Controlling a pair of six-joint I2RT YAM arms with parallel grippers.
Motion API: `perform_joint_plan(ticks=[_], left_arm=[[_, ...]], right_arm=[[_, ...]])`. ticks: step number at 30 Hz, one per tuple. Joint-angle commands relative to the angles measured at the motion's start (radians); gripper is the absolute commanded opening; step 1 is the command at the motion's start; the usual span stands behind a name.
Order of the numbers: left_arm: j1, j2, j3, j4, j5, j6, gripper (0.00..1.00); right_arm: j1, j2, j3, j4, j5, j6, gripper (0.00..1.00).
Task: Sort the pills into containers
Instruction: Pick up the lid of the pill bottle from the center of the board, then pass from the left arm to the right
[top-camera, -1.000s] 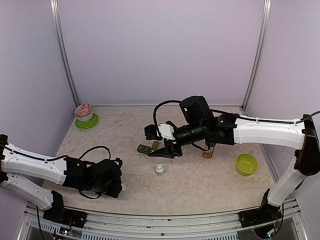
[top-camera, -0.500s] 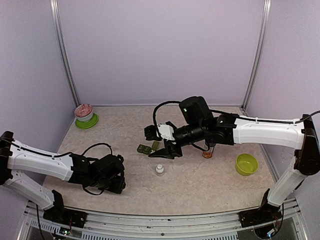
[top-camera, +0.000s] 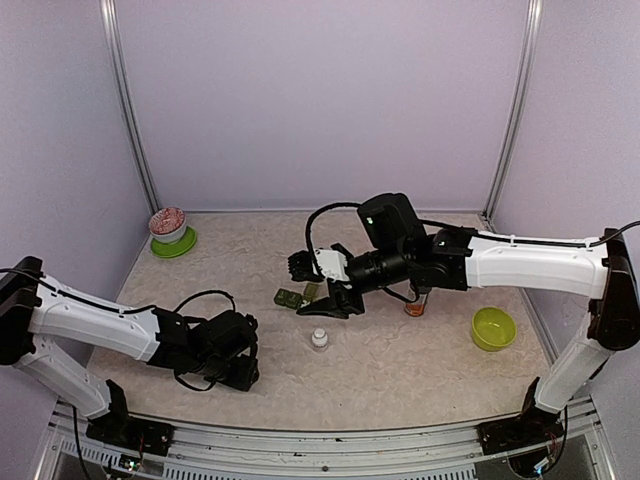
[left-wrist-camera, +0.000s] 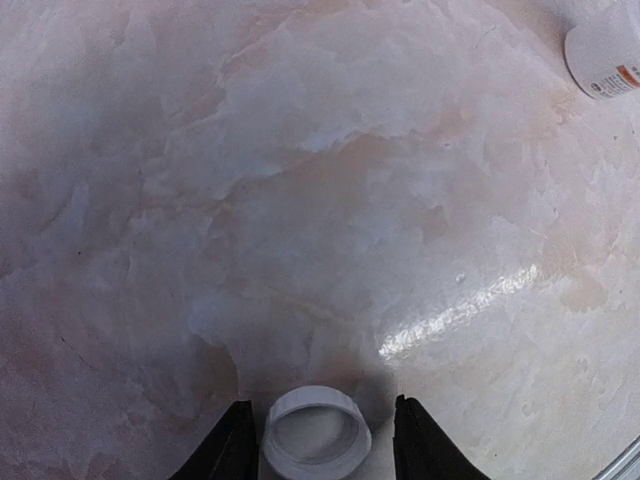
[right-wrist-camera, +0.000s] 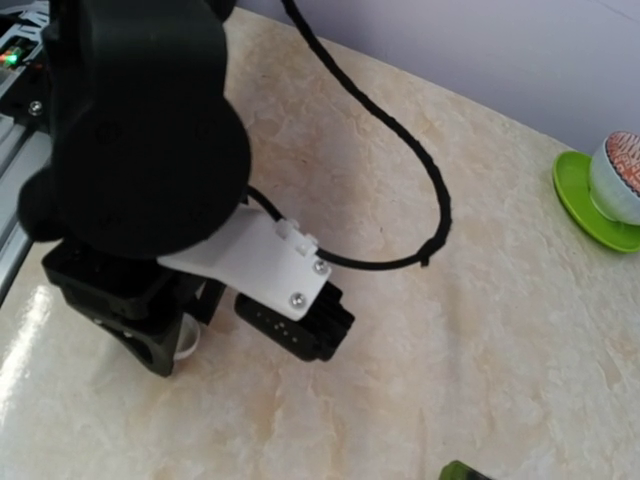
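The containers (top-camera: 292, 297) are a small dark green strip on the table centre; one green corner shows in the right wrist view (right-wrist-camera: 463, 470). My right gripper (top-camera: 328, 302) hovers just right of the strip; I cannot tell how its jaws stand, and its fingers do not show in its wrist view. A white pill bottle (top-camera: 319, 340) stands in front of it and also shows in the left wrist view (left-wrist-camera: 603, 58). My left gripper (top-camera: 247, 372) (left-wrist-camera: 320, 404) is low and open, with a white bottle cap (left-wrist-camera: 315, 437) (right-wrist-camera: 188, 341) lying between its fingers, small gaps each side. No loose pills show.
An orange bottle (top-camera: 415, 306) stands behind the right arm's wrist. A lime-green bowl (top-camera: 493, 328) is at the right. A bowl of pinkish contents on a green saucer (top-camera: 170, 230) (right-wrist-camera: 612, 185) sits at the back left. The table's near edge lies close in front of the left gripper.
My left arm has slid to the right along the near side of the table, towards the white bottle. The right arm and the containers have not moved.
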Motion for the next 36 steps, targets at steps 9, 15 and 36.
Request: perform_joint_plan(ticks=[9, 15, 36], left_arm=[[0.006, 0.011, 0.012, 0.013, 0.054, 0.011, 0.29], [0.008, -0.045, 0.02, 0.045, 0.075, 0.042, 0.3], [0.145, -0.212, -0.045, 0.458, 0.579, 0.118, 0.35]], right_arm=[[-0.004, 0.011, 0.022, -0.011, -0.002, 0.004, 0.61], [-0.003, 0.01, 0.017, -0.008, 0.0, 0.0, 0.61], [-0.004, -0.107, -0.294, 0.243, -0.14, -0.203, 0.65]])
